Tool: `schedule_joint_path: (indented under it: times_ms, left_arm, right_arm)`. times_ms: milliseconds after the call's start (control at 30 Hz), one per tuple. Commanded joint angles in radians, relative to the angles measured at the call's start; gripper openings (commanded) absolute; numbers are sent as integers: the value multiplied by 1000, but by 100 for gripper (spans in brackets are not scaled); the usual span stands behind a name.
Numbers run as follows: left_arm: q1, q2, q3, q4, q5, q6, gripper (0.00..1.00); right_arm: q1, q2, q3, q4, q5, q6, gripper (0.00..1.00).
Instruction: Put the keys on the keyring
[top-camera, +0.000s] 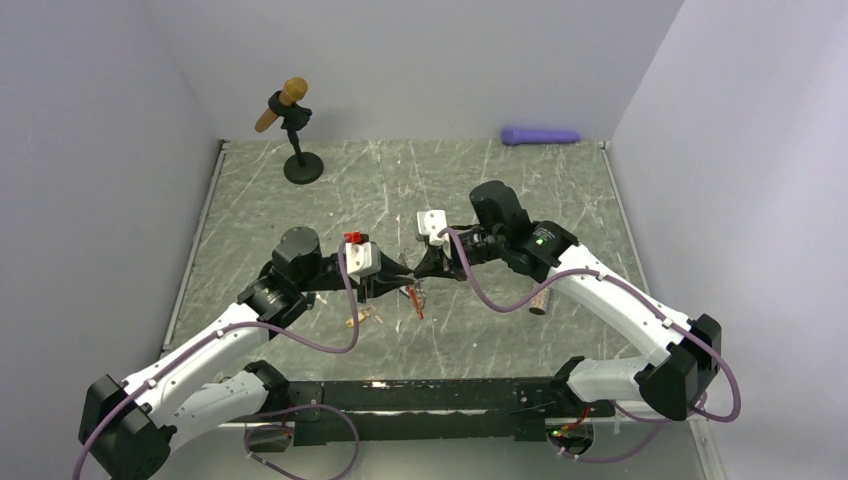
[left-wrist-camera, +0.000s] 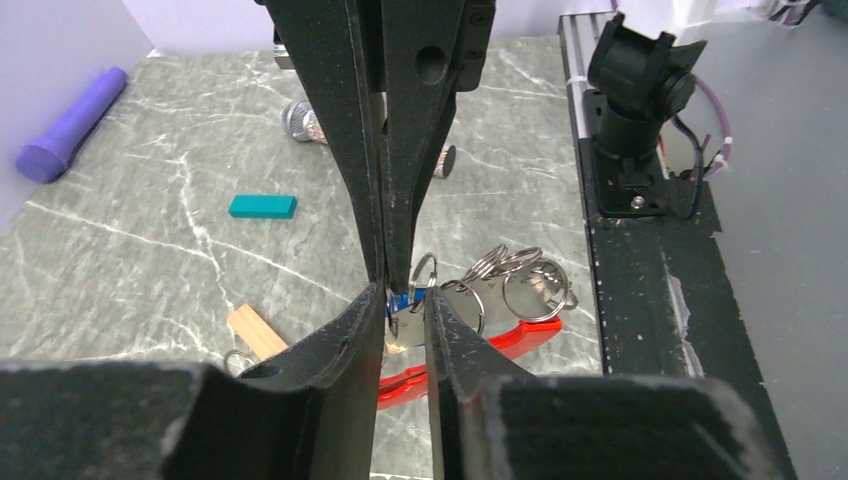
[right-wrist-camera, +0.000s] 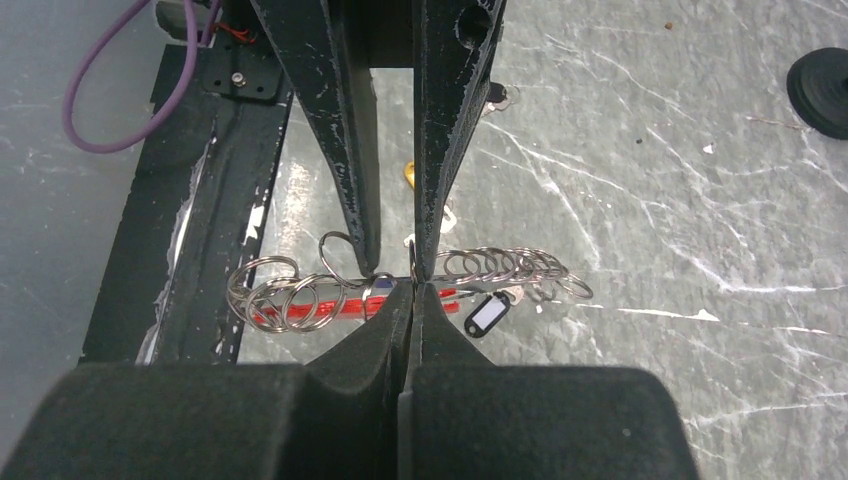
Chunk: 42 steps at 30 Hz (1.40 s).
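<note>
My two grippers meet tip to tip above the middle of the table. The right gripper is shut on the keyring's silver chain, whose rings stretch in a line to either side of it. The red clip hangs just below the rings. The left gripper faces it, its narrow jaws closing on a blue-tagged key. A black-tagged key lies under the chain. More keys lie on the table near the left arm.
A tan block and a teal block lie on the marble top. A purple cylinder rests at the back wall and a microphone stand at the back left. The black base rail runs along the near edge.
</note>
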<state>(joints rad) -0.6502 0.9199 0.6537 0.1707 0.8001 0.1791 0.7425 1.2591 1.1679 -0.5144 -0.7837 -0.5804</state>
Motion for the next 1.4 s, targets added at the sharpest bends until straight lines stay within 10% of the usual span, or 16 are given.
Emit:
schedule_joint_path:
  times_ms: [0, 300, 633, 933, 1367]
  left_arm:
    - [-17, 7, 53, -48, -46, 41, 23]
    - [-32, 40, 99, -116, -60, 61, 1]
    - [-60, 28, 126, -204, -163, 105, 0]
    - [-61, -87, -37, 64, -246, -16, 0]
    - [-11, -116, -356, 712, -227, -359, 0]
  right_arm:
    - [4, -14, 36, 54, -4, 8, 0]
    - [4, -18, 26, 60, -3, 14, 0]
    - [4, -32, 15, 109, -1, 66, 0]
    - [1, -70, -28, 216, -8, 131, 39]
    - [-30, -126, -121, 313, -96, 202, 39]
